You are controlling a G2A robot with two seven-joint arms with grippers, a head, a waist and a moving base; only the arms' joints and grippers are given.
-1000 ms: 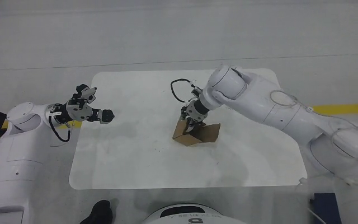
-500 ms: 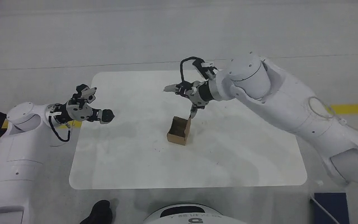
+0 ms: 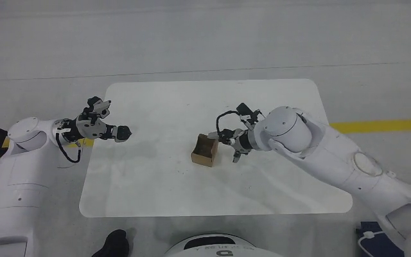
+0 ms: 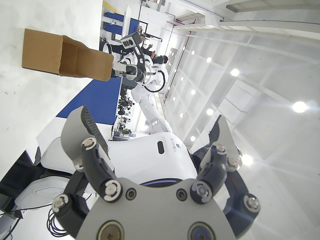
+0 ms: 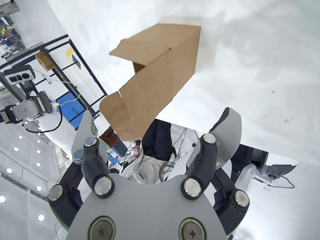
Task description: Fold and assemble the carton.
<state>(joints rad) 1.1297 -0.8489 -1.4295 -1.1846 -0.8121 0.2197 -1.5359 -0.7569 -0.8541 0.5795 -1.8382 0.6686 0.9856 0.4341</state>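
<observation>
We see a scuffed white table on a grey floor with a yellow line, and ceiling lamps overhead. The brown carton stands upright on the table, top open, flaps unfolded. Our right tool sits just beside the carton, spread wide, holding nothing. Our left tool hangs well apart from the carton, equally spread and empty.

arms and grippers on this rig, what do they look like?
Both the left arm and right arm have rounded glossy white shells, a black cable looping at each wrist. The left gripper and right gripper each have two grey metal fingers with black ribbed pads, black linkages, silver bolts, grey mounting plate.
</observation>
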